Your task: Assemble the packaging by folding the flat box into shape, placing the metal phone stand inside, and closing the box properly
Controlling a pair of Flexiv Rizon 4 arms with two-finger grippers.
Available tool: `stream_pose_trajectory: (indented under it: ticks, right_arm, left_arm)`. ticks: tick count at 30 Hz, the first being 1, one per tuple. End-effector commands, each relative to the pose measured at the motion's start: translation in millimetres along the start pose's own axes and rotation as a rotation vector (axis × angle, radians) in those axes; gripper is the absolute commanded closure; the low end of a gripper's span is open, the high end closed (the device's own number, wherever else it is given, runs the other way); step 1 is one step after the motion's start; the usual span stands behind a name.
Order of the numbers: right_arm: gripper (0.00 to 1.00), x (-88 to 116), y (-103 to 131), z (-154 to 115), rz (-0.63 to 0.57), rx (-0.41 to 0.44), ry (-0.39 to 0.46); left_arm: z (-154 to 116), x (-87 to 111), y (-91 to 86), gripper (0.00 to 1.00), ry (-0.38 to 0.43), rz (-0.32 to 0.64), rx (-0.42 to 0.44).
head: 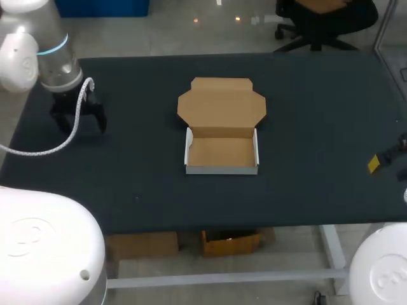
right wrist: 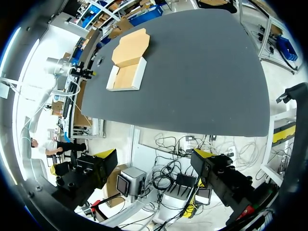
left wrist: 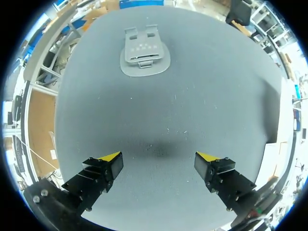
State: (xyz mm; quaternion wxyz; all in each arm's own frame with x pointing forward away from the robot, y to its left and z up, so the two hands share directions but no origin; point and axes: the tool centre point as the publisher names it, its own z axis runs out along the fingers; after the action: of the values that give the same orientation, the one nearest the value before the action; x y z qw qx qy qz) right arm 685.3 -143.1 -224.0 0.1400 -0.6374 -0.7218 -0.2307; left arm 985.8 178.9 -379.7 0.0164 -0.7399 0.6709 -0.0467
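2 steps remain: the box (head: 221, 152) sits folded, lid (head: 221, 105) open, on the tabletop (head: 318, 127), the metal phone stand (left wrist: 144, 53) lies outside it ahead of the wide-open, empty left jaws, and the right jaws gape empty too.

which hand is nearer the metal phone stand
The left hand: it is over the table with the metal phone stand lying ahead of it. The right hand is out past the table's edge.
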Motion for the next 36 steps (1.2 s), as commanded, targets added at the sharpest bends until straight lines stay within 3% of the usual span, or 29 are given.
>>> stream_pose_trajectory:
  ticks: [1,36]
  right_arm:
    - [0.0,0.0,-0.7,-1.1,-0.001,0.0,0.001]
    - [0.0,0.0,-0.7,-1.1,-0.001,0.0,0.001]
  left_arm:
    - [9.4,2.8,-12.2,0.0,-0.01,-0.002,-0.014]
    - [20.5,-8.6,-54.1,0.0,-0.008,-0.001,-0.008]
